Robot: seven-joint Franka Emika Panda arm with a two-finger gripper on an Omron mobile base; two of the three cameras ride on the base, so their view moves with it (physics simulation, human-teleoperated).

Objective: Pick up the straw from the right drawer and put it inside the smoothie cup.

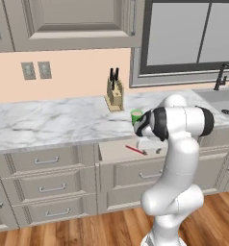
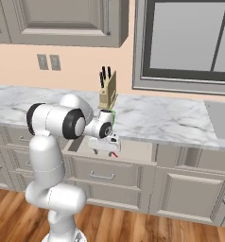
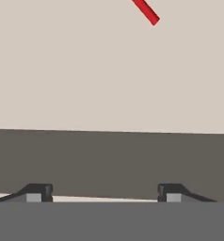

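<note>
The red straw [image 1: 134, 150] lies flat on the beige floor of the open right drawer [image 1: 114, 150], slanting toward its front. In the hand view, one end of the straw [image 3: 146, 12] pokes in at the top, well ahead of the fingertips [image 3: 38, 193]. My gripper [image 1: 149, 145] hangs over the drawer's middle, pointing down, open and holding nothing. From the right base view the gripper [image 2: 105, 150] sits just left of a bit of straw [image 2: 114, 154]. The green smoothie cup [image 1: 136, 116] stands on the counter behind the hand, near the drawer's back.
A wooden knife block [image 1: 115, 93] stands on the marble counter [image 1: 54, 120] behind the cup. A sink with a black faucet [image 1: 222, 77] lies to the right. Narrow stacked drawers [image 1: 46, 187] are shut at the left. A dark drawer wall [image 3: 109, 160] crosses below the beige floor.
</note>
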